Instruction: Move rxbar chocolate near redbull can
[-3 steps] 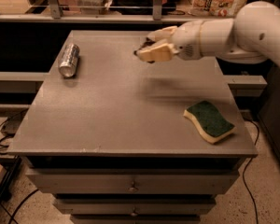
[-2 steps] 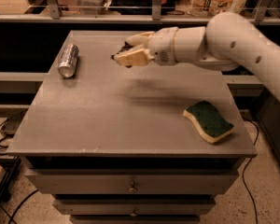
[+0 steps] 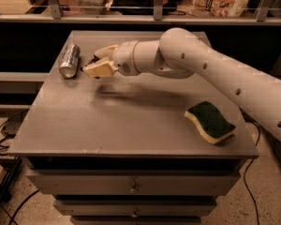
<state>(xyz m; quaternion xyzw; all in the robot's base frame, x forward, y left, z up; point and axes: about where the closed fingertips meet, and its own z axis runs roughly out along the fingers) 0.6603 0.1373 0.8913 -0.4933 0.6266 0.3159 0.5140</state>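
Note:
The redbull can point(image 3: 70, 60) lies on its side at the far left of the grey table point(image 3: 131, 125). My gripper point(image 3: 94, 64) hovers just right of the can, a little above the tabletop, on the arm that reaches in from the right. Its cream fingers point(image 3: 101, 70) are opening around the rxbar chocolate point(image 3: 92, 60), of which only a thin dark edge shows between them. A short gap separates the fingertips from the can.
A green-and-yellow sponge point(image 3: 210, 122) lies near the table's right front edge. Drawers point(image 3: 133, 187) sit below the tabletop. A rail with shelves of goods point(image 3: 154, 3) runs behind the table. Cables lie on the floor at left.
My gripper has moved left across the table with the bar in it, from the far right-centre to just beside the can. The can and sponge have not moved.

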